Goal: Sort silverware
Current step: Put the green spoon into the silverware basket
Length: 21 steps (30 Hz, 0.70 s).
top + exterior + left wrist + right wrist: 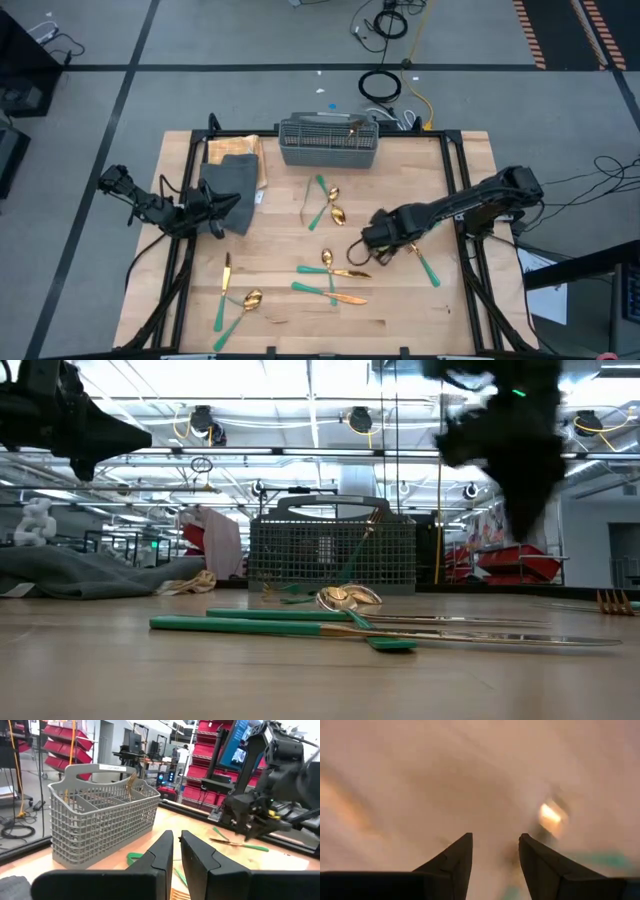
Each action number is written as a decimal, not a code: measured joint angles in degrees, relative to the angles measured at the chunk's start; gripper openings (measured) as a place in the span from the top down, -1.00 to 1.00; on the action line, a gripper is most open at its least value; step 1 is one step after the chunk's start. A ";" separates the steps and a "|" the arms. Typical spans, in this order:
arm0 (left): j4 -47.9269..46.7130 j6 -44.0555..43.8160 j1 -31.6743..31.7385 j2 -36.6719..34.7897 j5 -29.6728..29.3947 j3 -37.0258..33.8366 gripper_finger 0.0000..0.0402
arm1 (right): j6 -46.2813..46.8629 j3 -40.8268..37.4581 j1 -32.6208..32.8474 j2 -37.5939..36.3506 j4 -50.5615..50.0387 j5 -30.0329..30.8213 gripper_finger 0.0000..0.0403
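The silverware, gold heads on slim teal handles, lies scattered on the wooden table. Two spoons (332, 205) lie mid-table, a spoon (327, 258) and two knives (335, 283) lie nearer, and a few pieces (235, 297) lie near the left front. One piece stands in the grey mesh basket (329, 141). My right gripper (365, 248) hovers open and pointing down just right of the middle spoon. A blurred gold head (550, 815) shows beside its fingers, and another teal-handled piece (426, 266) lies to its right. My left gripper (232, 207) waits shut over the dark grey cloth (232, 183).
The basket (100, 812) stands at the table's far edge, with a gold piece (131, 782) sticking up in it. The cloth lies on a tan sheet (240, 150) at the far left. Bare wood shows at the near right corner (440, 320). Black rails run along both side edges.
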 joint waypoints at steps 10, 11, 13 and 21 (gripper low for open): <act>-0.11 -1.65 0.00 0.00 1.88 0.00 0.79 | -22.52 0.48 -2.03 4.71 27.13 0.96 0.25; -0.11 -1.67 0.00 0.00 1.88 0.00 0.79 | -24.13 0.47 -2.59 6.10 27.46 0.94 0.25; -0.22 -1.65 0.00 0.00 1.85 0.00 0.79 | -27.23 0.46 -3.72 8.83 30.63 0.42 0.24; -0.22 -1.62 0.00 0.00 1.83 0.00 0.79 | -32.59 0.48 -6.99 15.47 40.27 -8.37 0.11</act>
